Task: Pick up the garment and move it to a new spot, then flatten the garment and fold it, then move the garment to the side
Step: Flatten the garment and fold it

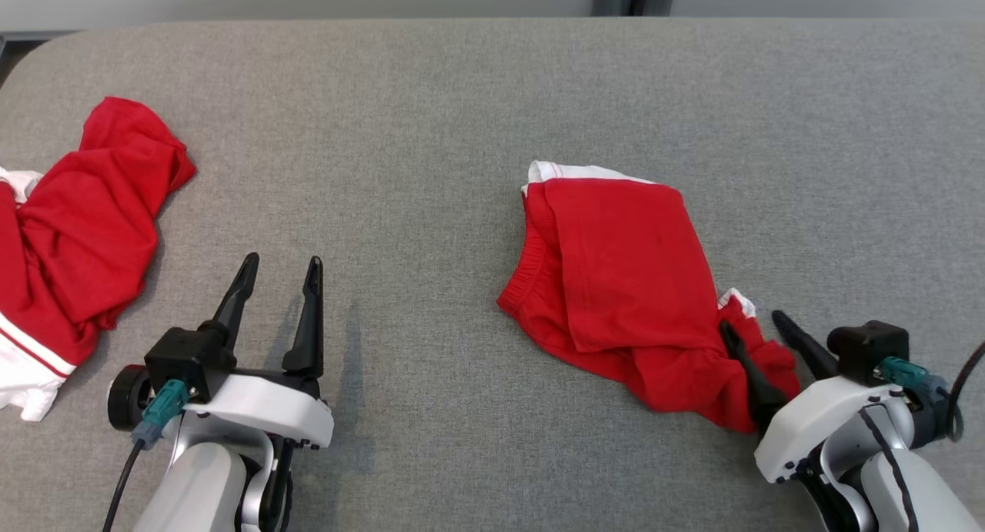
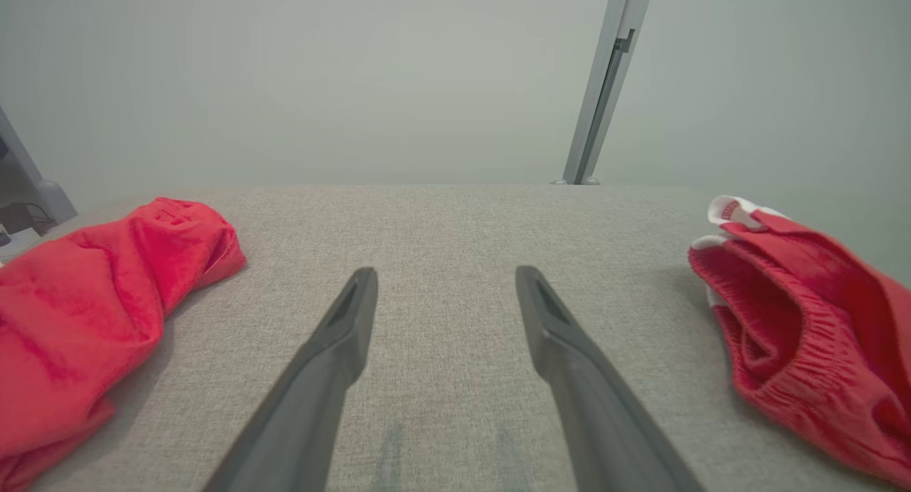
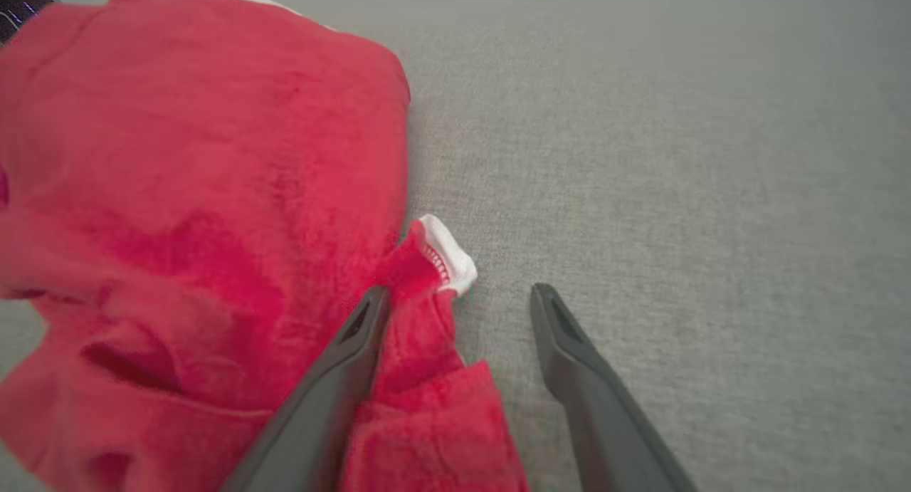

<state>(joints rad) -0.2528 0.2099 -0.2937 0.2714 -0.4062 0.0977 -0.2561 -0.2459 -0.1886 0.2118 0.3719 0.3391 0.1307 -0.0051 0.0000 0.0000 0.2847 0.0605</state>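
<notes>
Garment [image 1: 616, 262] lies folded right of centre on the table [image 1: 431, 116]; right gripper [image 1: 752, 322], spread, straddles its near-right corner and should pinch every layer before moving it; left gripper [image 1: 281, 262], spread, idles.

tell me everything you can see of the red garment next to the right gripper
The red garment is soft-looking cloth with white trim and a gathered elastic band. It lies loosely folded and rumpled on the grey table. The open right gripper straddles its near corner, one of its fingers over the cloth.
</notes>
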